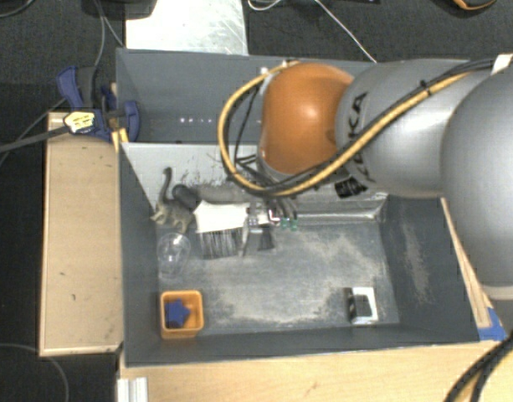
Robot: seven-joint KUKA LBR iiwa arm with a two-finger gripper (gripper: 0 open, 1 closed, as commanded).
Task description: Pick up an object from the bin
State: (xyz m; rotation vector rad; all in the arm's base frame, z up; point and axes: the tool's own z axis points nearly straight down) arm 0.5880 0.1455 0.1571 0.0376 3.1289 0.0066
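Grey metal bin (323, 258) takes up the middle of the scene, and the arm (423, 124) comes in from the right, its orange cover (298, 115) hanging over the far half. Below that cover the gripper (260, 229) sits low, left of the bin's centre, close to the floor. Whether it is released or clenched I cannot tell, since the wrist hides much of it. Everything appears to lie on the bin floor, so I judge the pick not yet made: the grasp, the lift and the carry out of the bin are all left to do. The thing nearest the gripper, and so the likeliest one to be taken, is a brush (216, 224) just to its left, with a white block back and a row of dark bristles facing the near side. It lies flat and looks light and easy to pinch across its back. Further left, against the wall, a small grey-brown toy animal lies beside a clear rounded piece (172, 249). An orange tray (182, 327) holding a blue piece (179, 311) sits in the near left corner, and a small black-and-white piece (361, 305) lies well apart, near right.
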